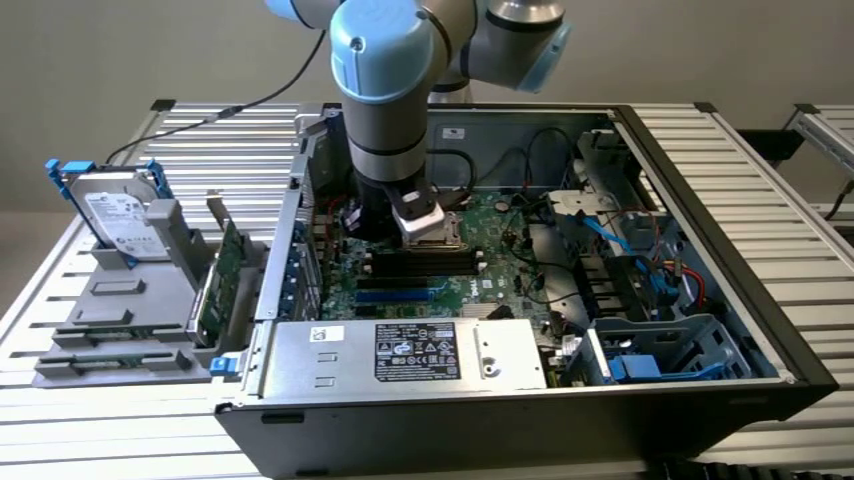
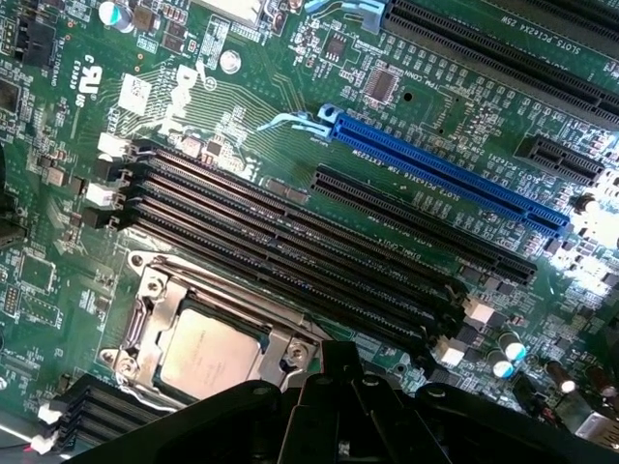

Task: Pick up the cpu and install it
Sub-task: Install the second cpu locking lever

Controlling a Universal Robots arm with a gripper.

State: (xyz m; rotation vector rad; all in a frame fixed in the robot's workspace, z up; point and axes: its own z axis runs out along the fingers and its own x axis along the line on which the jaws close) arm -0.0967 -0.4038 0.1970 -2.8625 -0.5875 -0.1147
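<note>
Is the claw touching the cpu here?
Cannot tell. In the wrist view the cpu sits in its socket frame, but the claw hides any contact or gap.

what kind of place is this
Probably a robotics lab or test bench for computer assembly: an open PC case lies on a slatted aluminium table, a hard drive stands in a grey fixture beside it, and a robot arm reaches over the motherboard.

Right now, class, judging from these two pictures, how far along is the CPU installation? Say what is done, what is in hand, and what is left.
Done: the cpu already lies inside the socket frame on the motherboard. In hand: nothing visibly gripped; the pincer is shut and sits low over the socket inside the computer case. Left: whether the frame is latched down over the chip cannot be told from here.
</note>
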